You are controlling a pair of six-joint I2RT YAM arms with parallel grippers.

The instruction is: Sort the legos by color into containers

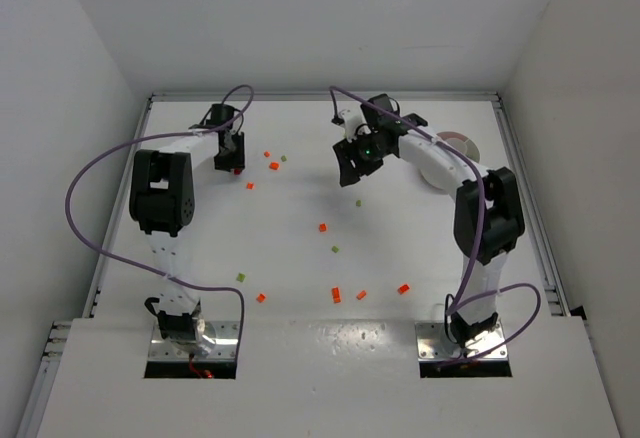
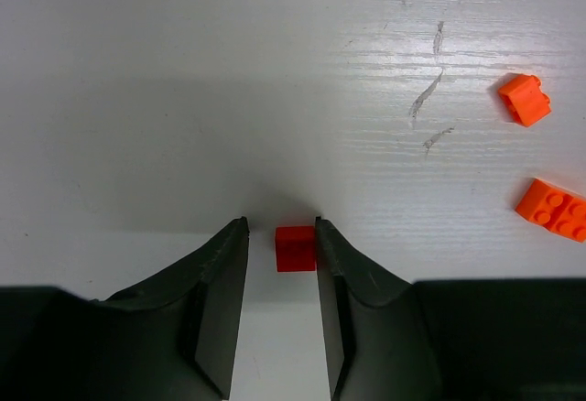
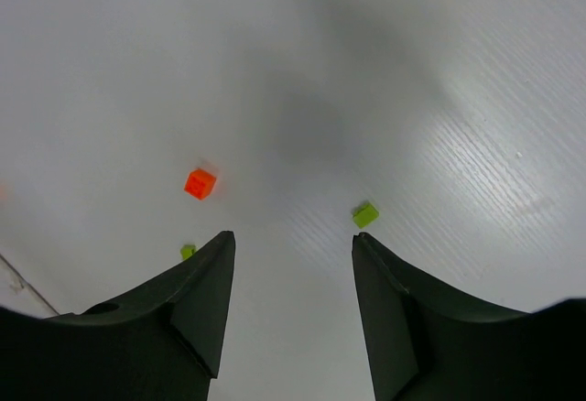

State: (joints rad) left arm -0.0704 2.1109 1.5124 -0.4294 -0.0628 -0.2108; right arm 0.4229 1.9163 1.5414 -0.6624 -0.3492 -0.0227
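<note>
My left end effector (image 2: pixel 280 223): released, jaws drawn partway in and straddling a red brick (image 2: pixel 295 248); nothing is clamped.
Red brick: lies flat on the surface (image 2: pixel 229 81) between my left fingertips. The finger (image 2: pixel 348 282) at its 3 o'clock touches it or very nearly does; the finger at its 9 o'clock stands a narrow gap off.
Left end effector, seen from above: low over the surface at about 10 o'clock, near the far edge.
Neighbours of the red brick: one orange brick (image 2: pixel 525 99) at its 2 o'clock and a second orange brick (image 2: pixel 554 209) at its 3 o'clock, both well apart from it.
My right end effector (image 3: pixel 293 241): released, jaws wide, nothing between them; it hovers above the surface at about 12 o'clock, right of my left one.
Below my right end effector: an orange lego (image 3: pixel 200 183) at 10 o'clock of the gap, a green lego (image 3: pixel 365 214) at 1 o'clock, and a smaller green piece (image 3: pixel 188 251) beside the tip at 9 o'clock.
Dish (image 1: pixel 466 142): at about 2 o'clock of the surface, partly hidden behind my right arm; I cannot make out its compartments.
Legos (image 1: pixel 336 294): scattered loose, from 11 o'clock through the middle to a spread of orange ones at 6 o'clock, with a few green among them.
</note>
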